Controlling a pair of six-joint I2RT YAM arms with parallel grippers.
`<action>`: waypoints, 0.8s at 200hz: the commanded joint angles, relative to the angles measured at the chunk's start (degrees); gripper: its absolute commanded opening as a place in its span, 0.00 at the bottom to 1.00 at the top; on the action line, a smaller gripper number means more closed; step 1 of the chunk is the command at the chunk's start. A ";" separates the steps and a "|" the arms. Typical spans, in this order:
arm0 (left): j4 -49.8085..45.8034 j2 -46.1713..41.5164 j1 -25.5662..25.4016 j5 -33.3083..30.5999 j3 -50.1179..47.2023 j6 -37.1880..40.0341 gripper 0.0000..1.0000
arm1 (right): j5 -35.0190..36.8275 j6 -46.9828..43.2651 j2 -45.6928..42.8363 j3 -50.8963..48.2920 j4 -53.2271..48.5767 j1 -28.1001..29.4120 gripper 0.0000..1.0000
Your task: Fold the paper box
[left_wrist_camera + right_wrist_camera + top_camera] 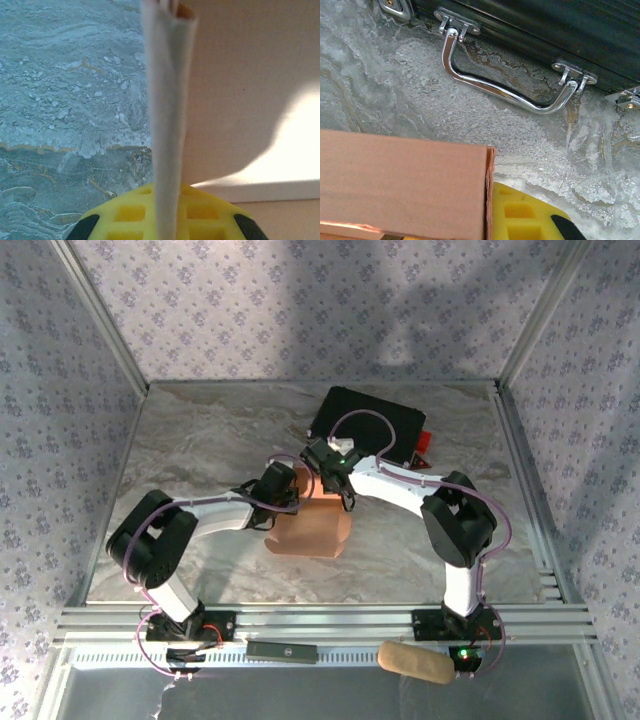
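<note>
The paper box lies mostly flat, its long axis running near-to-far and its far end raised. Both the left gripper and the right gripper pinch it.

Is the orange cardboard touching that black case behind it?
Apart. The right wrist view shows a strip of bare table between the box and the case.

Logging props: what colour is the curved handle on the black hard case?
Shiny silver; the curved metal handle shows best in right wrist view.
</note>
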 commanded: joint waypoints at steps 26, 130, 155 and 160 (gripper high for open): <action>-3.85 3.10 -3.51 -11.33 1.31 -3.01 0.00 | -0.24 0.44 1.22 0.98 -1.89 0.21 0.00; -10.07 -17.23 -3.10 1.64 0.98 -3.78 0.67 | -1.05 1.80 0.72 -0.08 -1.36 -0.68 0.00; -13.51 -18.92 -0.39 5.41 0.99 -5.56 0.58 | -1.57 2.16 0.54 -0.36 -1.09 -0.78 0.00; -13.73 -18.93 -0.08 5.74 0.82 -5.00 0.54 | -1.67 2.24 0.58 -0.36 -1.14 -0.78 0.00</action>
